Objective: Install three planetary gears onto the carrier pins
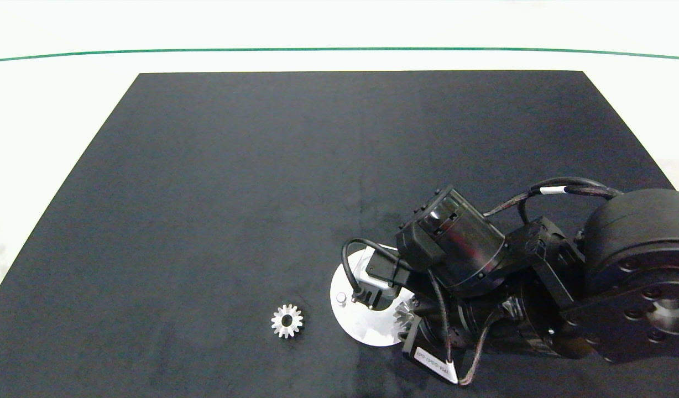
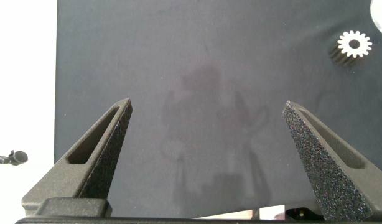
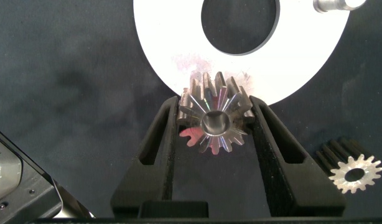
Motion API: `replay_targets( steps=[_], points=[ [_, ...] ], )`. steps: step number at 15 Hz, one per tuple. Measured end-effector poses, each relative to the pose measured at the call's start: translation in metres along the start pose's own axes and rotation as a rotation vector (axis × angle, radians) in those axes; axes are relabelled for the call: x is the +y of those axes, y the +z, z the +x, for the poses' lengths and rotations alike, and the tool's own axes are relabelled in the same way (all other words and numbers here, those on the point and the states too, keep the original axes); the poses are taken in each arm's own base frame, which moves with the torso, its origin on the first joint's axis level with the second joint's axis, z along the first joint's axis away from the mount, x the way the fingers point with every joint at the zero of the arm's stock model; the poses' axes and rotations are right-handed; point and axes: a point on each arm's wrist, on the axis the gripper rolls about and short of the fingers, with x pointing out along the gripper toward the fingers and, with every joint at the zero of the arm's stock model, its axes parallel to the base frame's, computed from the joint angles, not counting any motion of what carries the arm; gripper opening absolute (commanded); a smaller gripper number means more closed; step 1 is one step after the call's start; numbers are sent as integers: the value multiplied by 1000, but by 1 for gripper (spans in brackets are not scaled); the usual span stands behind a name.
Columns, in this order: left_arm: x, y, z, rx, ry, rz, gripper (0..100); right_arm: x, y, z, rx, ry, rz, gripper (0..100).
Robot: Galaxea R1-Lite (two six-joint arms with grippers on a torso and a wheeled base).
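Right claw (image 3: 214,121): its two grey fingers are closed narrowly on a silver gear (image 3: 214,119), one pad on each side of the teeth. The gear sits at the rim of the white disc (image 3: 172,50) with a pin end showing in its centre hole. A second upright pin (image 3: 331,5) stands further round the disc. A loose gear (image 1: 287,320) lies flat on the black mat (image 1: 234,182) of the desk, apart from the disc. Left claw (image 2: 206,152): fingers spread wide, empty, above bare mat.
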Motion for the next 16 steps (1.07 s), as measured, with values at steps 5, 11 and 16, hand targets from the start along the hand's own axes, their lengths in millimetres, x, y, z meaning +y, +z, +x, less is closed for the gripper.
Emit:
replay_targets(
  steps=[5,11,16],
  points=[
    [0,0,0,1,0,0,100,-1,0,3,8,0,3,16],
    [0,0,0,3,-1,-1,100,0,0,8,20,2,2,16],
    [0,0,1,8,-2,-1,100,0,1,10,23,3,1,100]
  ],
)
